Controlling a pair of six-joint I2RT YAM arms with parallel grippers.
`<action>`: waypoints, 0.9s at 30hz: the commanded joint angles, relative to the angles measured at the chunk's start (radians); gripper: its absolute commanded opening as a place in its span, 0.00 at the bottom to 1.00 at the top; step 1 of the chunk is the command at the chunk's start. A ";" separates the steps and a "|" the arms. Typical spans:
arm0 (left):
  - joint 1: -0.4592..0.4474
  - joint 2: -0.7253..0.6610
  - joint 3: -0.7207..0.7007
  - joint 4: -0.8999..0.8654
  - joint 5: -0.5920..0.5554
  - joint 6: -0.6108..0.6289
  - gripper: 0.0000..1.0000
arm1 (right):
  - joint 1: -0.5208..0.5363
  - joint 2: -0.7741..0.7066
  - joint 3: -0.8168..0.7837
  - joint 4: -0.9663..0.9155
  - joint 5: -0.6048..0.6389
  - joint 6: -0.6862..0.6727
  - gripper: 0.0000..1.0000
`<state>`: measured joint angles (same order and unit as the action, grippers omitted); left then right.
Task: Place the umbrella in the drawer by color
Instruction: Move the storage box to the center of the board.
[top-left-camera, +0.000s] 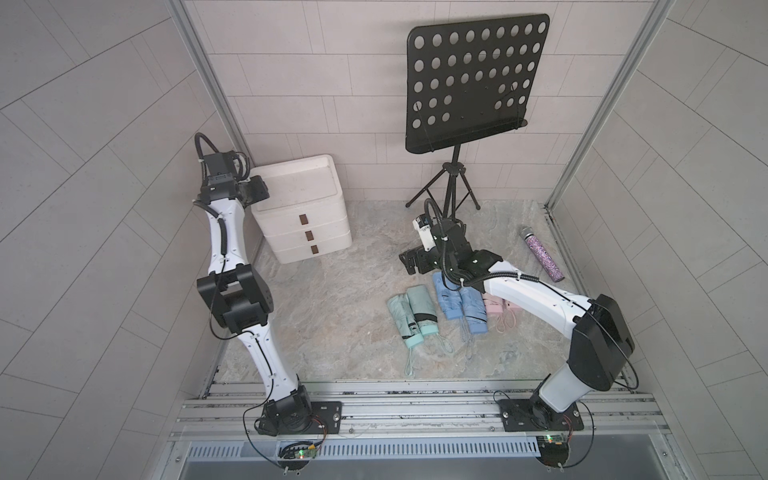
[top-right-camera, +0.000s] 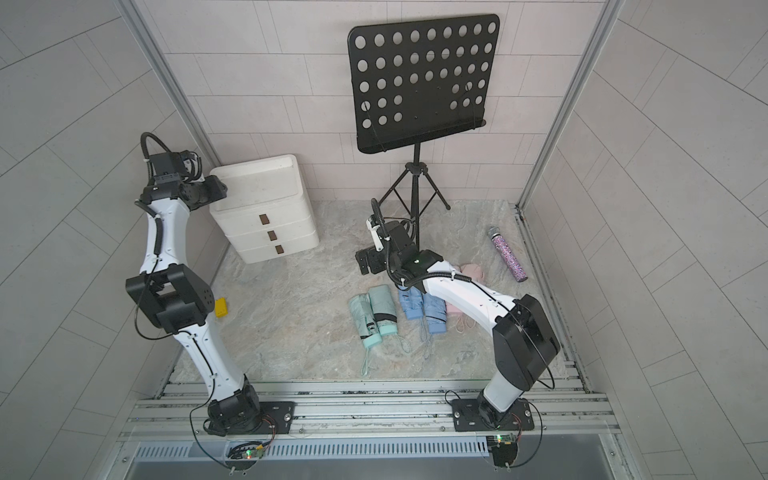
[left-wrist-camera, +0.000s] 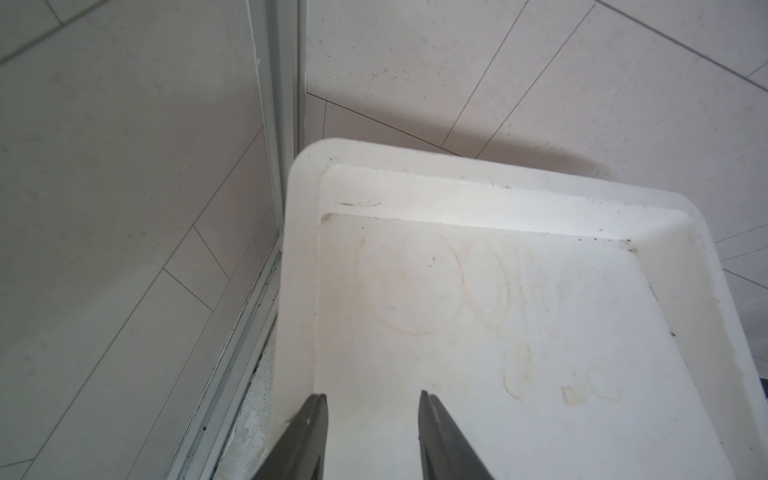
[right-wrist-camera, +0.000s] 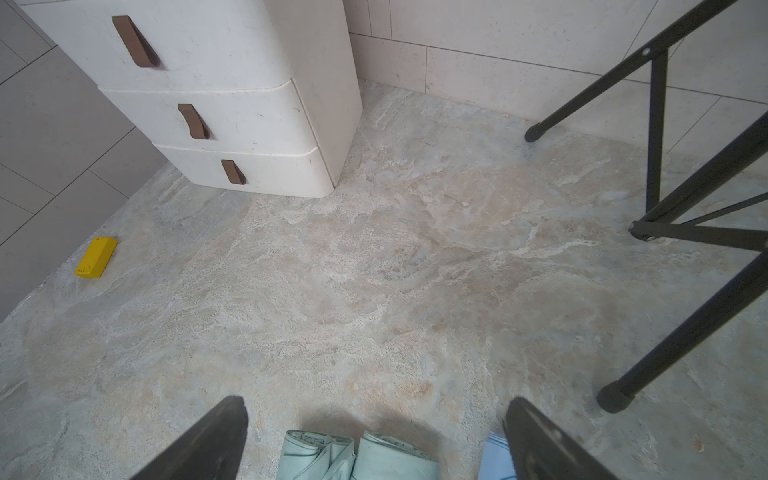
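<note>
Umbrellas lay folded side by side on the marbled floor (top-left-camera: 332, 324), in front of the right arm's base; two mint-green umbrellas (top-left-camera: 411, 316) were nearest the middle, two blue umbrellas (top-left-camera: 459, 305) were just beside them, and a pink umbrella (top-left-camera: 494, 306) was mostly hidden under the right arm. Their long axes ran roughly front to back, with handles and wrist straps pointing toward the robot bases. The right gripper (right-wrist-camera: 374, 401) hung above the floor just past the mint-green pair's far ends, jaws spread wide and empty. The left gripper (left-wrist-camera: 372, 401) hovered over the recessed top of the white drawer unit (top-left-camera: 299, 216), jaws parted with nothing between them. All three drawers were closed. A music stand (top-left-camera: 469, 83), a glittery microphone (top-left-camera: 544, 257) and a yellow block (top-right-camera: 221, 307) stood apart.
</note>
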<state>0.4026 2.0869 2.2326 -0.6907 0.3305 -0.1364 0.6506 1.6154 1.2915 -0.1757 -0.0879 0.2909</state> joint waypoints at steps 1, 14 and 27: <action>0.049 -0.043 0.039 -0.013 0.001 -0.049 0.43 | 0.009 -0.012 -0.003 0.015 0.000 -0.015 1.00; 0.056 0.012 0.068 0.023 -0.070 -0.029 0.54 | 0.015 -0.011 -0.001 0.008 0.000 -0.020 1.00; 0.022 0.076 0.088 0.049 -0.033 -0.021 0.56 | 0.026 0.021 0.025 -0.010 0.007 -0.023 1.00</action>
<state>0.4427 2.1407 2.2864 -0.6598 0.2951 -0.1635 0.6682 1.6245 1.2919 -0.1768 -0.0895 0.2859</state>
